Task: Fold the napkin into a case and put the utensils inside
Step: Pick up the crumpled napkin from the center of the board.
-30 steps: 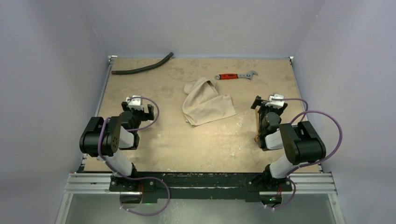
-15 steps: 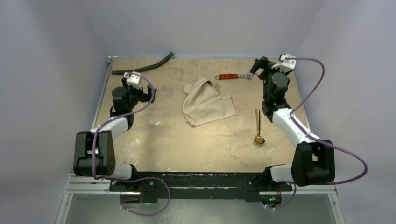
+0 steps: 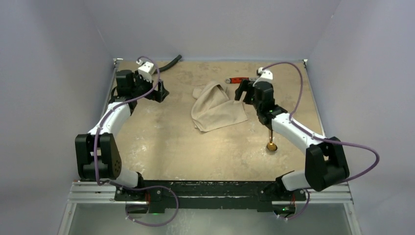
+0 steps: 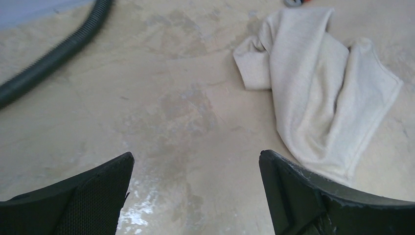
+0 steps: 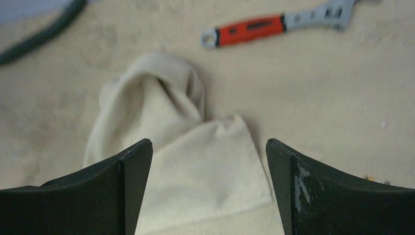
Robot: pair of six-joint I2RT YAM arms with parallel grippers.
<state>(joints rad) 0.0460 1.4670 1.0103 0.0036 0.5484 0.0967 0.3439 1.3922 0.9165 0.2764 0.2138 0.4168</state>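
A scuffed tan bench point(image 3: 161, 147) fills the floor of a plain, pale-walled booth. Near its middle lies the napkin point(image 3: 218, 111), rumpled and unfolded. Its long axis runs from a bunched, narrow end at the far side to a broader, flatter end toward my bases, leaning slightly to the right as it comes near.

To the right of the napkin and apart from it lies a gold spoon point(image 3: 270, 139). Its bowl is toward my bases and its handle points straight away from them, the far part hidden under my right arm.

My right tool point(image 3: 246, 94) is over the napkin's right edge, jaws wide with nothing in them. In its wrist view the cloth lies between the fingers point(image 5: 132, 161). My left tool point(image 3: 159, 93) is well to the napkin's left, also spread wide and empty.

Beyond the napkin lies a red-handled wrench point(image 3: 239, 80). At the far left beyond it is a black hose point(image 3: 169, 62).
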